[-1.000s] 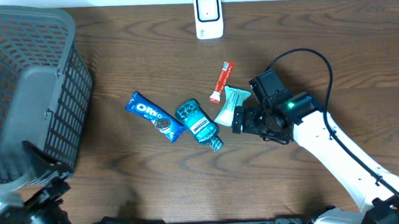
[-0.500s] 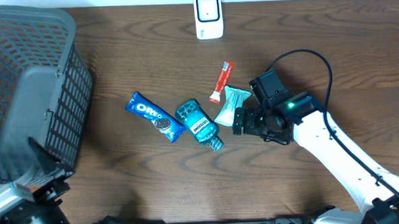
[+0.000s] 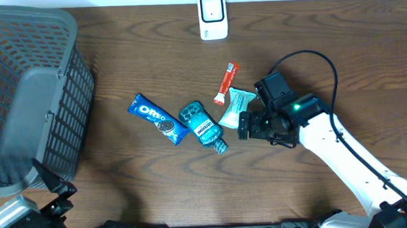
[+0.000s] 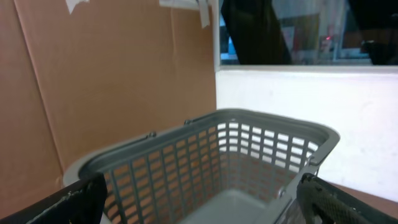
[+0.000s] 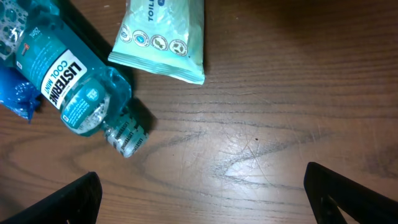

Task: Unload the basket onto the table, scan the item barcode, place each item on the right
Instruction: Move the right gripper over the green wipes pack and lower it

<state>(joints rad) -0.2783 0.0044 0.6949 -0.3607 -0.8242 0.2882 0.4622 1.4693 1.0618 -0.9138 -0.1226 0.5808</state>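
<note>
The left jaws and right jaws stand wide open, empty. The right jaws hover mid-frame beside the mint packet (image 3: 234, 106) and Listerine bottle (image 3: 203, 126). Best to drop squarely over one, grip its middle, then turn its barcode toward the scanner (image 3: 212, 16) at top centre.

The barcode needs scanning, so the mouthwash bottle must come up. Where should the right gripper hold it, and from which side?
Across the mouthwash bottle at its wide body, the open right gripper coming straight down. It lies flat on its side, one flank exposed; the narrow cap would likely slip, and the Oreo pack crowds the base end.
</note>
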